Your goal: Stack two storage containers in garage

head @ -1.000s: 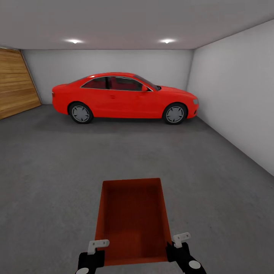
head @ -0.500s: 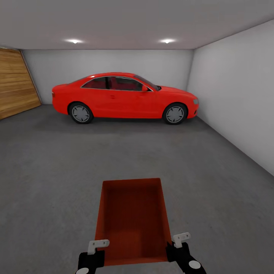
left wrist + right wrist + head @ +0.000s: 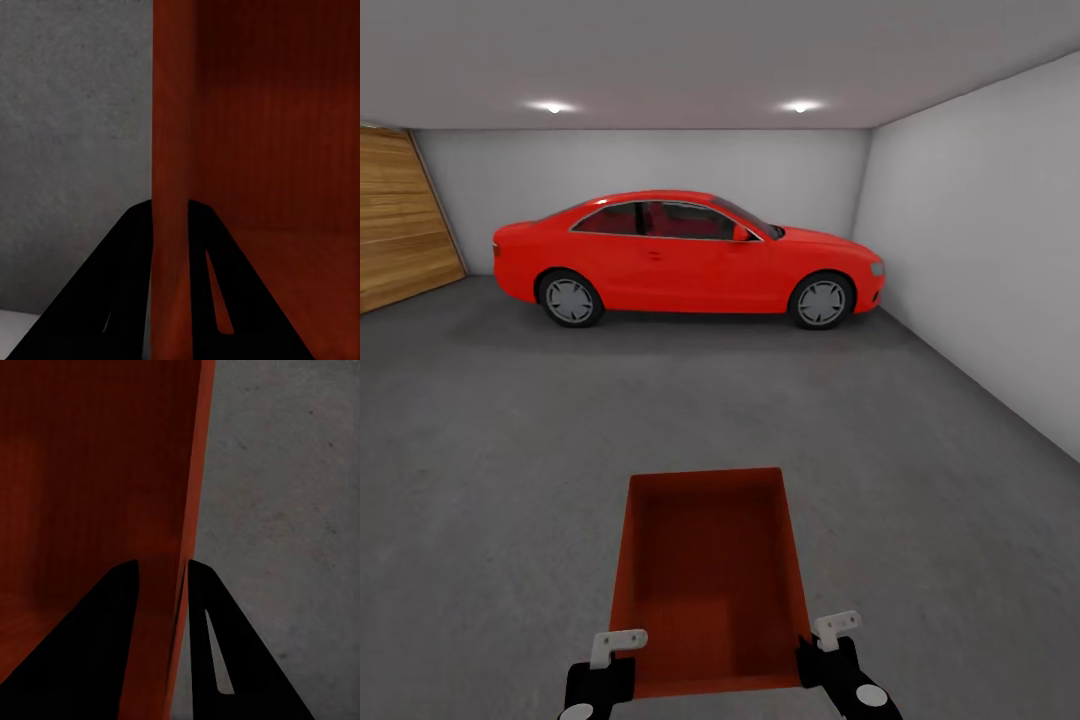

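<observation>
While I held it out in front of me, the storage container [image 3: 708,580] hung between my two pincers, its open top up and its long sides running away from me over the floor [image 3: 490,480]. My left gripper [image 3: 607,660] was at the container's near left corner; in the left wrist view the left gripper [image 3: 171,217] had its two dark fingers [image 3: 124,285] closed to a narrow slot with the orange-red side wall [image 3: 171,150] pinched between them, one finger outside the wall and one inside the bin. My right gripper [image 3: 830,645] was at the near right corner, and in the right wrist view the right gripper [image 3: 163,577] was closed the same way on the opposite wall [image 3: 196,472], a finger on either face of it. Through both wrist views the ribbed inner base showed dark red on one side of the wall and grey mottled concrete on the other. Whether the bin's underside touched the concrete I could not tell.

Beyond the container's far rim the floor ran on bare. Well past it a glossy red car [image 3: 685,255] stood side-on before the white back wall [image 3: 660,160], its nose close to the white right-hand wall [image 3: 980,250]. A wood-panelled door [image 3: 400,220] lined the left edge, and two ceiling lights [image 3: 550,106] glowed above.
</observation>
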Motion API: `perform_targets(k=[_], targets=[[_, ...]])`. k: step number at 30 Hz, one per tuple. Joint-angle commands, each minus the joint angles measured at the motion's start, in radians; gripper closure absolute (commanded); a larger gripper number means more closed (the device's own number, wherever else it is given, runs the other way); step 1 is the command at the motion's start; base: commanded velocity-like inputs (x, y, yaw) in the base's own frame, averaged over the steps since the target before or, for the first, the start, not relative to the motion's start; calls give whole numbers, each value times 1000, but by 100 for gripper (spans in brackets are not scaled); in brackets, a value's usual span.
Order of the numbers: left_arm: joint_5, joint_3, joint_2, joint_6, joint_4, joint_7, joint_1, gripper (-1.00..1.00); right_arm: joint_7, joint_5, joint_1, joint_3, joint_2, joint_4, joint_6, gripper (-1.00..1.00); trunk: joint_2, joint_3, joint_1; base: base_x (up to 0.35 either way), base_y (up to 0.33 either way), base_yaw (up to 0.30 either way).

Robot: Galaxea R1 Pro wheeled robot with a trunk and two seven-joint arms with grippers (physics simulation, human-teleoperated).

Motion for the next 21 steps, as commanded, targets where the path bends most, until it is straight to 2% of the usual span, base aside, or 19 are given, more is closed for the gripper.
perform_targets(k=[1,16,21], targets=[[68,-3,-26,5,0,-18,0,100,-37,-56,-1,-9,2,-5,-42,100,-2,-2,1,34,0,0],[68,-3,-26,5,0,-18,0,100,-37,-56,-1,-10,2,-5,-42,100,-2,-2,1,4,1,0],[68,-3,-26,5,0,-18,0,100,-37,-56,-1,-9,2,-5,-42,100,-2,-2,1,0,123,0]])
